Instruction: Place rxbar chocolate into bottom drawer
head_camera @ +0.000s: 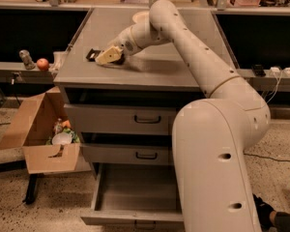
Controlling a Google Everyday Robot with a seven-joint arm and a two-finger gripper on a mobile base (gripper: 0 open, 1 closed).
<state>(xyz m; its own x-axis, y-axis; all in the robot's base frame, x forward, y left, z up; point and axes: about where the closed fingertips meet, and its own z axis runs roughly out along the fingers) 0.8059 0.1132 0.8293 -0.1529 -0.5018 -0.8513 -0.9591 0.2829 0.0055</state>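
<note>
A: Camera view. Located rxbar chocolate (pixel 91 55) lying flat on the table (pixel 183 69), toward the left front corner. Only a dark end showing, the rest hidden behind the gripper (pixel 110 56). Gripper down at table level, right against the bar's right side. Apart or together?

B: Cannot tell from this angle. Same for whether clamped on the bar or merely touching it. Logged as undetermined.

A: Handling estimate?

B: Judged light and thin, slightly bendy rather than stiff. Slick wrapper by the look of it, so likely to skate over the smooth table if nudged rather than pinched. Not fragile, squashable at worst.

A: Where to take hold?

B: Across the short width, near mid-length, to keep it from drooping or pivoting. Hard to get under while flat. Would press down and close along the two long edges, with firm but modest squeeze.

A: Destination?

B: Noted bottom drawer (pixel 135 187) pulled out, well below the bar and a little to its right. Short drop judged acceptable given the low weight. Also noted cream bowl (pixel 137 17) behind the arm (pixel 193 47) and cardboard box (pixel 36 129) on the floor at left, neither between bar and drawer
</note>
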